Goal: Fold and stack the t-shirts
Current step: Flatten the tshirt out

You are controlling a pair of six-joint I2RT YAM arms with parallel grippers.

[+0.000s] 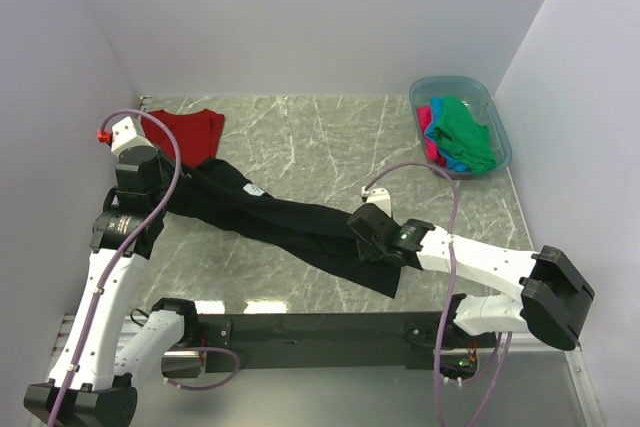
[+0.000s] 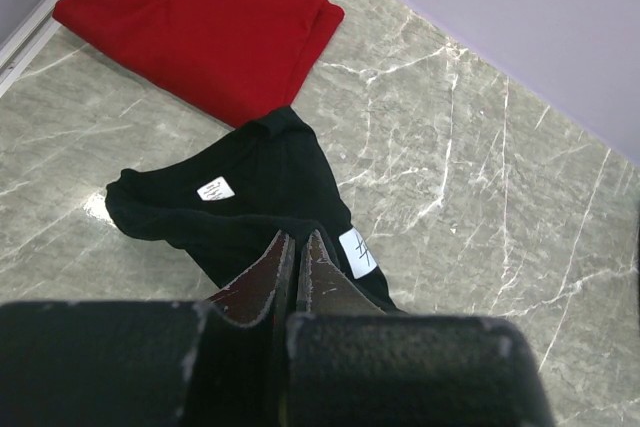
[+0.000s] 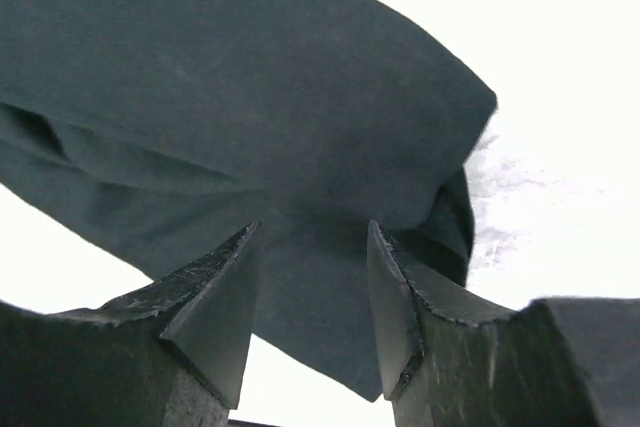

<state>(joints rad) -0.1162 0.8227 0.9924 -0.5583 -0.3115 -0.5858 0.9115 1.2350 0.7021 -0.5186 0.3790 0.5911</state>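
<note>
Across the table (image 1: 330,137) the black t-shirt (image 1: 290,219) lies drawn out in a long band, its axis running far-left to near-right with an arm at each end. Left gripper (image 2: 297,247) is narrow, pinching cloth at the collar end, near the folded red t-shirt (image 1: 190,132). Right gripper (image 3: 312,247) is part-wide with cloth between its fingers; clamped or not, cannot tell. Likely next: bring one end over the other.

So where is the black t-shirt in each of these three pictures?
Top external: the black t-shirt lies stretched diagonally across the middle of the table.
Left wrist: lower centre, bunched, with a white label showing.
Right wrist: it fills the upper and middle picture.
Shared landmark: the red t-shirt, far left from above, top left in the left wrist view, absent from the right.
</note>
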